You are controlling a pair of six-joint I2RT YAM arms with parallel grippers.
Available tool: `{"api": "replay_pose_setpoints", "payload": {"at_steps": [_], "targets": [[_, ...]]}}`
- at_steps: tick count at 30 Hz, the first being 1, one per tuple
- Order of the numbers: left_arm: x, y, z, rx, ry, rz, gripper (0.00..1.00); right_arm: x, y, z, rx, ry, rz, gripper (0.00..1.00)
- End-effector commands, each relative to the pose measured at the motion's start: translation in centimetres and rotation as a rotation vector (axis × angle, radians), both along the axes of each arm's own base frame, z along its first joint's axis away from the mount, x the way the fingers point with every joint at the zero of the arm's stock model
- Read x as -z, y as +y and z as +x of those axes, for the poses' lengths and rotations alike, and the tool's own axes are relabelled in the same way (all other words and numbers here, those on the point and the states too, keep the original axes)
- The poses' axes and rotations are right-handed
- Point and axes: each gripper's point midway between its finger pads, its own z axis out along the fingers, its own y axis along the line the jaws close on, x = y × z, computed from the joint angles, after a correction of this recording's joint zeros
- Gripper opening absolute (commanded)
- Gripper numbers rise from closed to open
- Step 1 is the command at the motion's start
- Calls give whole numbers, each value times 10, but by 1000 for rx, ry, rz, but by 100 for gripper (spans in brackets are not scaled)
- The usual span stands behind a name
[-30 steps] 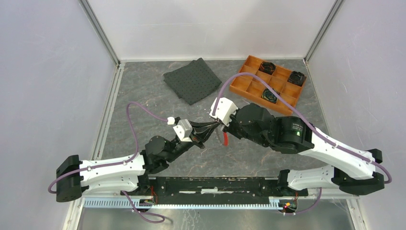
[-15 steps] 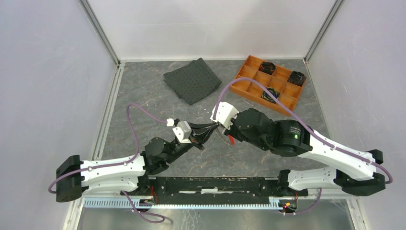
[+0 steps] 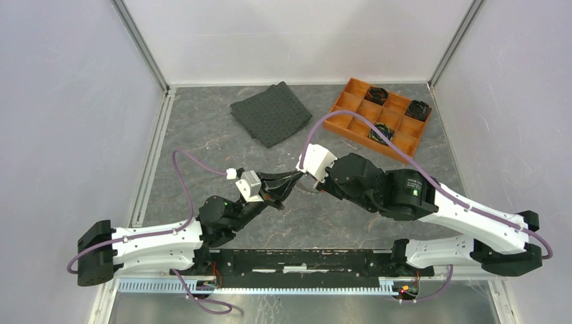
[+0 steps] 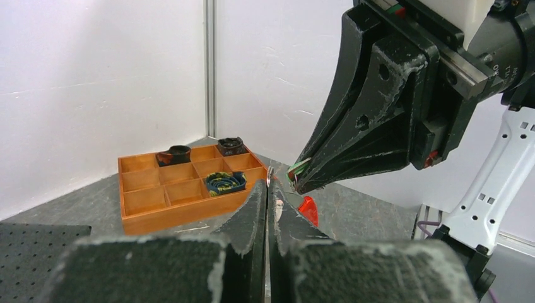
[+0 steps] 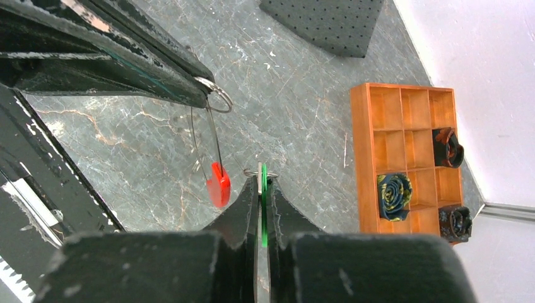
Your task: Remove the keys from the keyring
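Pinching the keyring (image 5: 214,136) at its top, the left gripper (image 4: 268,184) was clenched tight, with the thin wire loop and the red key (image 5: 219,184) dangling below it. The right gripper (image 5: 260,182) was closed on the green key (image 5: 263,180), held edge-on between the pads. All of this hung in the air above the middle of the table (image 3: 202,135), nearer its near edge than its far one.

The likeliest trouble was slippage. The green key offered only a narrow edge to grip, so a sideways tug could have twisted it out of the jaws. A hard pull might equally have dragged the wire from the left pinch, dropping the loop and the red key onto the table.

Whether the small ring (image 5: 251,172) by the green key was threaded on the loop could not be told. The key blades were hidden. From above, both grippers covered the ring and the keys only partly, leaving some of the wire loop and a bit of red in view.
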Motion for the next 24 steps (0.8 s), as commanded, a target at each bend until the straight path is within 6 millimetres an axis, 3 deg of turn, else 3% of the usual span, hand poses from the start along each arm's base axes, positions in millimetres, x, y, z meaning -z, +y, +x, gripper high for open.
{"api": "replay_pose_setpoints", "payload": {"at_steps": [1, 14, 18, 24], "targets": [[-15, 7, 0, -15, -19, -64, 2, -23, 2, 2, 7, -27, 57, 1], [7, 12, 13, -74, 91, -52, 2, -1, -5, 14, 102, -48, 31, 0], [20, 16, 23, -130, 160, -42, 2, 22, -9, 19, 143, -20, 38, 0], [48, 23, 40, -235, 284, -17, 2, 77, -20, 36, 193, 86, 75, 0]]}}
